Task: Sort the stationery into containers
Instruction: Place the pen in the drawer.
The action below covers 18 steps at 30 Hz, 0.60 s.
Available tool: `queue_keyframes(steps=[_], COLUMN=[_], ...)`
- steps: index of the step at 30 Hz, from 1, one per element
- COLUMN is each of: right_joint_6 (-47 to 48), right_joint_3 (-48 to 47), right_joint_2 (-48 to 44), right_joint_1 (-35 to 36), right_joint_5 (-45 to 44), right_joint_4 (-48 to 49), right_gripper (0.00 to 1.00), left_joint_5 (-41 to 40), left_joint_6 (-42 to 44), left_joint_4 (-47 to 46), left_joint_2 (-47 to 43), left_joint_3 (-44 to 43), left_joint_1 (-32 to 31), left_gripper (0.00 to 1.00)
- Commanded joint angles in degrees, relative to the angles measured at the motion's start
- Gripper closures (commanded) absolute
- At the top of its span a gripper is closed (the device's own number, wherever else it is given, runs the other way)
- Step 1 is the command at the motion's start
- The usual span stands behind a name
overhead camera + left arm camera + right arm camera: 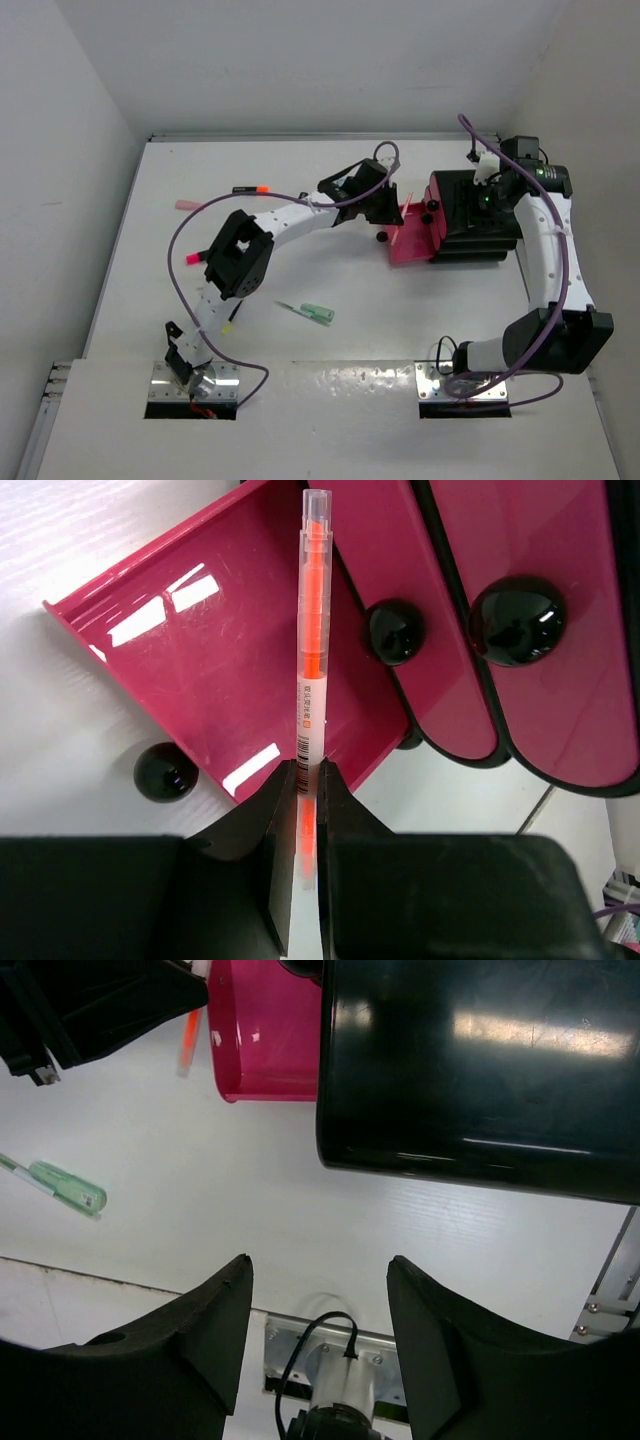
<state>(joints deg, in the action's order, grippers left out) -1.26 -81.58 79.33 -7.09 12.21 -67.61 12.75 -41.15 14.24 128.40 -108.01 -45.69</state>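
Barcode (304, 746) and illegible print on orange highlighter (313, 630).

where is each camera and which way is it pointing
Top external: high behind the robot, looking down on the table; left arm and right arm show.
Left wrist: on the left arm, facing the pulled-out drawer; left gripper pinches an orange highlighter.
Right wrist: beside the black box, facing back toward its base; right gripper open.
Shared: top external and right wrist show the mint pen.
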Motion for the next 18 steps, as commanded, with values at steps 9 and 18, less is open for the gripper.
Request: queue_keyframes(steps=[9, 18], right_joint_6=[-1.29, -0.59], right_joint_3=[-0.95, -0.77], right_joint_2=[-0.32, -0.32], right_joint_1=[-0.99, -1.26], right_joint_5=[1.06, 0.45], right_joint_4=[2.14, 2.05], right_gripper=[0.44, 0.44], left_joint_5=[-0.18, -1.23], left_joint_6=[-2.45, -1.66], left_joint_4=[-6.24, -6.33], left_joint_2=[5.98, 5.04], left_joint_3=[-5.63, -5.12], left_joint_1=[-1.50, -2.12], left_gripper=[0.94, 0.47])
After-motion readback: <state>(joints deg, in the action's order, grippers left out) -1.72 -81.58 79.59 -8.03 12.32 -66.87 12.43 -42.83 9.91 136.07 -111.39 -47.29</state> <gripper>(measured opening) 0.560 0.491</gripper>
